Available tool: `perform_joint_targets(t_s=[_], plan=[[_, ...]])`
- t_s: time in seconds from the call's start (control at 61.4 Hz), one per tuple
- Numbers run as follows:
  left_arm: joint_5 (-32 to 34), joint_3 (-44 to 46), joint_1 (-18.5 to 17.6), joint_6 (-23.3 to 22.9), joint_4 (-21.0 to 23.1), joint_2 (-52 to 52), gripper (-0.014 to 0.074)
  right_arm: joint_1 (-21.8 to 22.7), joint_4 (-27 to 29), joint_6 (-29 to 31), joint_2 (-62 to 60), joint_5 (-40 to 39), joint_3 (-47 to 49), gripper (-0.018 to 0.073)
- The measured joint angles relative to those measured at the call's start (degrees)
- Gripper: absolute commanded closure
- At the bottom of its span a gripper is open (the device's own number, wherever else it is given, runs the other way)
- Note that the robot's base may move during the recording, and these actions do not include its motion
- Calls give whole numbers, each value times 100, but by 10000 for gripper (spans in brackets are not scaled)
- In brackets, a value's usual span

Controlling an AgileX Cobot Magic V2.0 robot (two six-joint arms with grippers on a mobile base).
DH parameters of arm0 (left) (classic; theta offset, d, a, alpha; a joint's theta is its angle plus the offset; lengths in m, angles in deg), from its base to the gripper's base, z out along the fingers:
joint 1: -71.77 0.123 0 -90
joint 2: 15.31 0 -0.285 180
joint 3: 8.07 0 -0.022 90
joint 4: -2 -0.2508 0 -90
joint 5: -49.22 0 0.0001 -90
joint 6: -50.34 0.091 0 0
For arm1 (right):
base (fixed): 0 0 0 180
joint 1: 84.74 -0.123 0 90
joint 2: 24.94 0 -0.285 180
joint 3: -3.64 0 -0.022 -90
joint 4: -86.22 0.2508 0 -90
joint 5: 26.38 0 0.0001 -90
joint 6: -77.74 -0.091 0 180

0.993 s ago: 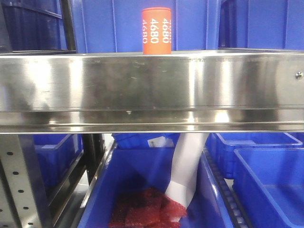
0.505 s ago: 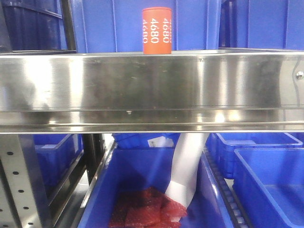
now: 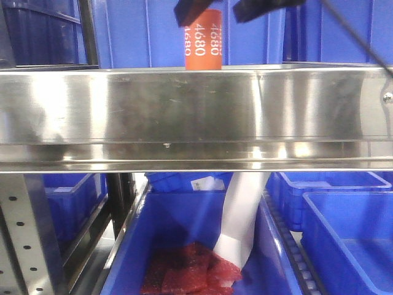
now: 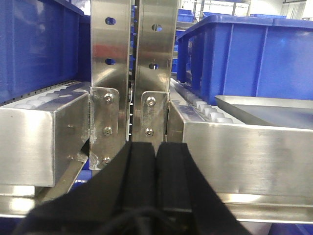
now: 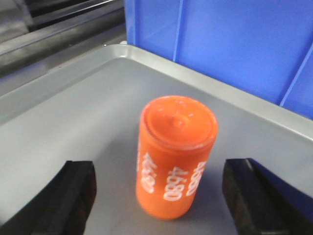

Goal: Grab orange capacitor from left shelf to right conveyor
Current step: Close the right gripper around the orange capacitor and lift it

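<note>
- left gripper (image 4: 156,169): pads pressed together, nothing held, parked facing a post (image 4: 110,73), judged idle
- shelf (image 3: 196,110) rail lies nearest in the front view
- capacitor (image 5: 176,152) is stood upright on the shelf deck just behind the rail
- right gripper (image 5: 165,196) is spread wide, fingers set either side of the capacitor without touching, judged ready for a side pinch
- bin (image 5: 234,44) is seen close behind

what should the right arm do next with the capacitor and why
Probably lower the right end effector a little before closing. It is open, fingers on either side of the upright capacitor without touching it, and the front view shows them only level with its top, so closing now would likely catch just the rim.
</note>
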Motion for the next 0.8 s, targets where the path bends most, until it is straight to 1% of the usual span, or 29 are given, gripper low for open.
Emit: perform_joint_targets(t_s=[0.195,0.505,0.619,0.651,0.7,0.798], plan=[[0,0,0,0,0,0,701,153,0,0,297,-331,12,-66],[0,0,0,0,0,0,701,163,0,-45,678,-790,12,-60],[0,0,0,0,0,0,701,163,0,-46,802,-883,12,27],[0,0,0,0,0,0,701,163,0,-57,819,-891,12,62],[0,0,0,0,0,0,701,163,0,-57,845,-905,12,139],[0,0,0,0,0,0,701,163,0,-57,848,-937,12,249]])
